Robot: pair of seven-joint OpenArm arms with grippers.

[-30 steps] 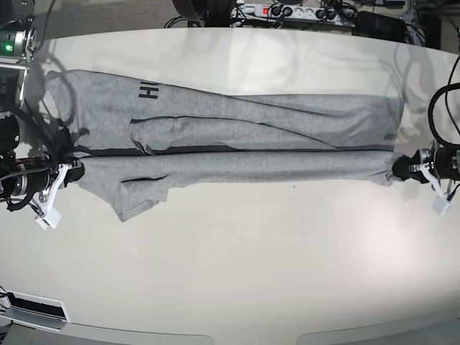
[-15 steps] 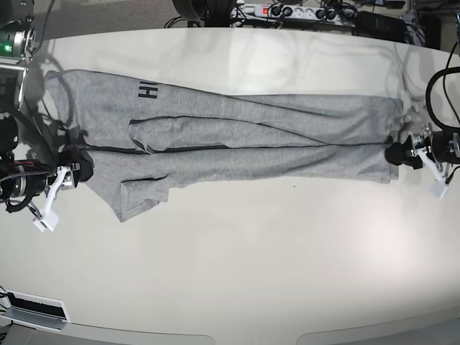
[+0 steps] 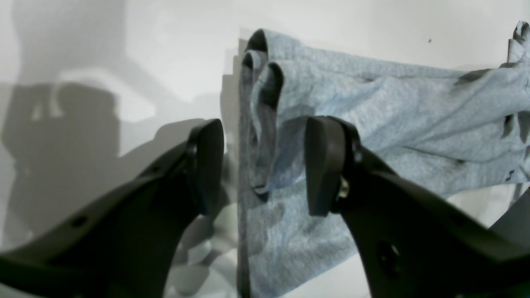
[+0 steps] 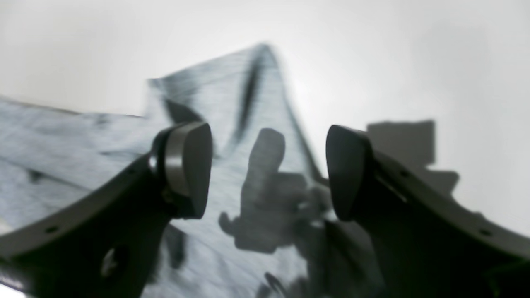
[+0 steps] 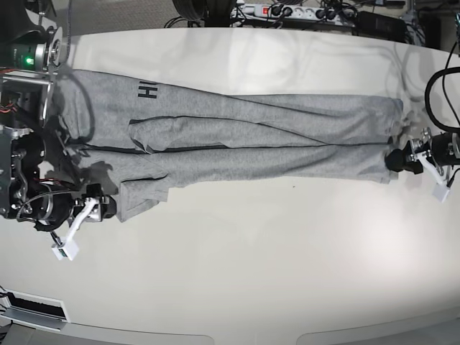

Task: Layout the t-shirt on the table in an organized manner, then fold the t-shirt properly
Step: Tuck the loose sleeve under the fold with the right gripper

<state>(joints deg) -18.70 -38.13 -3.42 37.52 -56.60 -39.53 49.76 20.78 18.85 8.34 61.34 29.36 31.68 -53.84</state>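
Note:
The grey t-shirt (image 5: pixel 251 136) lies folded lengthwise in a long band across the table (image 5: pixel 251 273), its black lettering (image 5: pixel 146 90) near the left end. My left gripper (image 5: pixel 394 159) is at the shirt's right end. In the left wrist view it (image 3: pixel 265 165) is open, with the layered hem (image 3: pixel 265 82) between the fingers. My right gripper (image 5: pixel 106 207) is at the shirt's lower left sleeve. In the right wrist view it (image 4: pixel 267 169) is open over a pointed corner of the shirt (image 4: pixel 232 91).
A power strip and cables (image 5: pixel 287 12) lie along the table's back edge. The right arm's base with a green light (image 5: pixel 29 61) stands at the left, over the shirt's end. A white tag (image 5: pixel 63 251) hangs under the right gripper.
Both grippers have let go of the shirt's folded edge. The right gripper moved toward the front, to the lower sleeve. The left gripper stayed near the right end.

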